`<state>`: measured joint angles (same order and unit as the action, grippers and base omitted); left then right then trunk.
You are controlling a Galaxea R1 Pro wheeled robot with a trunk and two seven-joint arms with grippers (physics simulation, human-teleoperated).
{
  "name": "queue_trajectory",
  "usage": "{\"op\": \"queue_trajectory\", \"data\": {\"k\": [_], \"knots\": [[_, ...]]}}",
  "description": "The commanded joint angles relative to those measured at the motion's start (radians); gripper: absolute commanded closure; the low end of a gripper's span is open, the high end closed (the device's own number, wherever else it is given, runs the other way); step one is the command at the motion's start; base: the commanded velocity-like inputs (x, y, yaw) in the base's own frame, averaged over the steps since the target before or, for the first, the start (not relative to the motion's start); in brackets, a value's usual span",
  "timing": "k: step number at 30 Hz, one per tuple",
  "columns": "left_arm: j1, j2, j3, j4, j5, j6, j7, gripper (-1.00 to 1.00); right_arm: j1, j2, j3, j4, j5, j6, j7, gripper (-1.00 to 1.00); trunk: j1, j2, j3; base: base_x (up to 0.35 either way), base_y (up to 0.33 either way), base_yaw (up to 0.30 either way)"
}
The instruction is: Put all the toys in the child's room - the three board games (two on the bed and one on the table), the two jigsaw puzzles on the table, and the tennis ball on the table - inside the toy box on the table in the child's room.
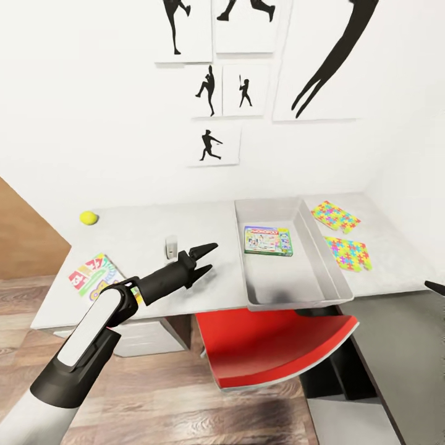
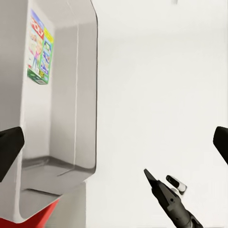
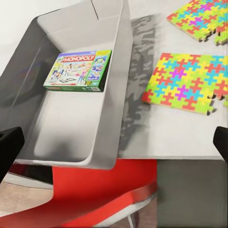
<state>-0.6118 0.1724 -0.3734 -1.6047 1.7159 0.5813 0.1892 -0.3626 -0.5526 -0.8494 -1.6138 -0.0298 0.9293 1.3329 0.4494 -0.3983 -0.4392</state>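
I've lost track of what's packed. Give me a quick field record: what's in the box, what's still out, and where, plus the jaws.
in box: Monopoly game, lying flat in the toy box
out, left of box: Skip-Bo game near the table's front left corner; tennis ball at back left
out, right of box: two jigsaw puzzles, far and near, flat on the table
left gripper: jaws open, empty, over the table left of the box
right gripper: jaws open, empty
below table: red chair

Left arm [image 1: 93,334]: white shell panels over black joints, black forearm. Left gripper [image 1: 205,259]: black, two tapered pointed fingers.
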Motion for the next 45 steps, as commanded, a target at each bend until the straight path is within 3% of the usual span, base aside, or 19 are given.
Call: {"op": "queue_trajectory", "data": {"k": [1,37,43,45], "knots": [[-0.001,0.001,-0.001,-0.001,0.011,0.0,0.009,-1.0,-0.001,0.0,0.0,0.0,-0.002,0.01,0.002,-1.0,0.001,-0.002,0.0,-0.007,0.012,-0.124],[0.0,-0.008,-0.015,0.0,0.006,-0.002,0.01,-1.0,-0.001,-0.003,0.001,0.0,0.001,0.015,-0.004,-1.0,0.001,-0.002,0.054,-0.001,0.001,-0.173],[-0.001,-0.032,-0.049,0.002,-0.05,-0.004,0.01,-1.0,-0.001,-0.008,-0.026,0.001,0.015,0.014,-0.007,-1.0,0.001,-0.002,0.063,0.0,0.0,-0.185],[-0.001,-0.05,-0.055,0.004,-0.085,-0.004,0.009,-1.0,0.0,-0.007,-0.04,0.001,0.034,0.015,-0.008,-1.0,0.001,-0.002,0.066,0.0,0.0,-0.185]]}}
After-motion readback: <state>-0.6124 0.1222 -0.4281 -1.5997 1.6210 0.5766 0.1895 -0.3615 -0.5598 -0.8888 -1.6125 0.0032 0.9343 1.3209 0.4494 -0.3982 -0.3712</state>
